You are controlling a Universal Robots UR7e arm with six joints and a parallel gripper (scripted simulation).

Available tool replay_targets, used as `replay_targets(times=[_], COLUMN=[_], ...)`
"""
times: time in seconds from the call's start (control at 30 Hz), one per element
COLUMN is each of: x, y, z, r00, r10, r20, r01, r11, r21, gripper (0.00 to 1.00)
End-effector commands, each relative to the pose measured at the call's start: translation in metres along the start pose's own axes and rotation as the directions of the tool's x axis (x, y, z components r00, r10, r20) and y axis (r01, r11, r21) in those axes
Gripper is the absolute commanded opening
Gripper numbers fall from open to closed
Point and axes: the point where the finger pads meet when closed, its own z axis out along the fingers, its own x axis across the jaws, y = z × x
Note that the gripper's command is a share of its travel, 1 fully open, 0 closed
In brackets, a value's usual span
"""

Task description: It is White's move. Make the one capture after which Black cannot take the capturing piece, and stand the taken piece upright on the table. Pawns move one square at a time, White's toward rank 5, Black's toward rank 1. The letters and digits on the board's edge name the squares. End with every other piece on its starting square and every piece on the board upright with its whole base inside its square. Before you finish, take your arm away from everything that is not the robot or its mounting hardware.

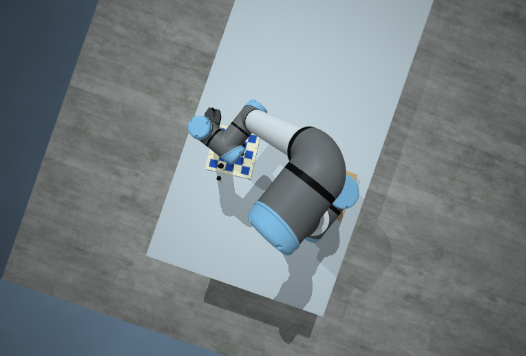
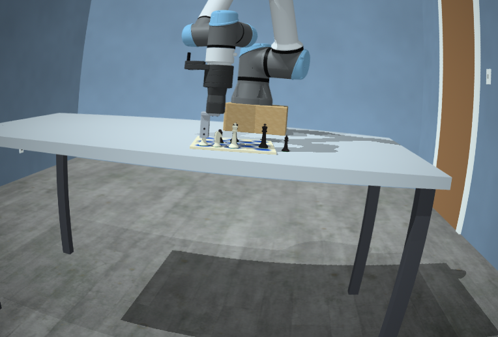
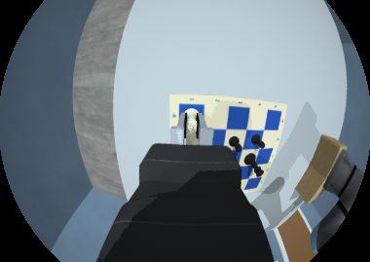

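The small blue and cream chessboard (image 2: 233, 145) lies on the grey table, and also shows in the wrist view (image 3: 227, 128). My gripper (image 2: 204, 130) points straight down over the board's left corner. It is shut on a white piece (image 3: 190, 127), whose base (image 2: 203, 142) is at board level. Two more white pieces (image 2: 218, 138) (image 2: 234, 135) stand beside it. A tall black piece (image 2: 263, 135) stands at the board's right end. Three small black pieces (image 3: 248, 151) show in the wrist view. A black piece (image 2: 285, 143) stands upright on the table just off the board's right edge; it also shows in the top view (image 1: 218, 178).
A brown box (image 2: 255, 117) under the arm's base stands just behind the board. My arm's wrist hangs over most of the board in the top view (image 1: 231, 153). The table's near edge runs close in front of the board.
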Motion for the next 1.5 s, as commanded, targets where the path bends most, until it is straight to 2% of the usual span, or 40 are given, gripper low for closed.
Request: replay_targets(times=[0.0, 0.57, 0.6, 0.67, 0.7, 0.77, 0.8, 0.87, 0.9, 1.03, 1.07, 1.47], x=[-0.0005, -0.0005, -0.0005, -0.0005, -0.0005, -0.0005, -0.0005, -0.0005, -0.0005, -0.0005, -0.0005, -0.0005], y=[-0.0002, -0.0002, -0.0002, -0.0002, -0.0002, -0.0002, -0.0002, -0.0002, -0.0002, -0.0002, -0.0002, -0.0002], z=[-0.0006, -0.0006, -0.0006, -0.0006, -0.0006, -0.0006, -0.0006, -0.0006, -0.0006, -0.0006, -0.0006, -0.0022], r00=[1.0, 1.0, 1.0, 1.0, 1.0, 1.0, 1.0, 1.0, 1.0, 1.0, 1.0, 1.0], r10=[0.0, 0.0, 0.0, 0.0, 0.0, 0.0, 0.0, 0.0, 0.0, 0.0, 0.0, 0.0], r20=[0.002, 0.002, 0.002, 0.002, 0.002, 0.002, 0.002, 0.002, 0.002, 0.002, 0.002, 0.002], r01=[0.0, 0.0, 0.0, 0.0, 0.0, 0.0, 0.0, 0.0, 0.0, 0.0, 0.0, 0.0], r11=[1.0, 1.0, 1.0, 1.0, 1.0, 1.0, 1.0, 1.0, 1.0, 1.0, 1.0, 1.0], r21=[0.001, 0.001, 0.001, 0.001, 0.001, 0.001, 0.001, 0.001, 0.001, 0.001, 0.001, 0.001], gripper=[0.0, 0.0, 0.16, 0.16, 0.32, 0.32, 0.48, 0.48, 0.63, 0.63, 0.79, 0.79])
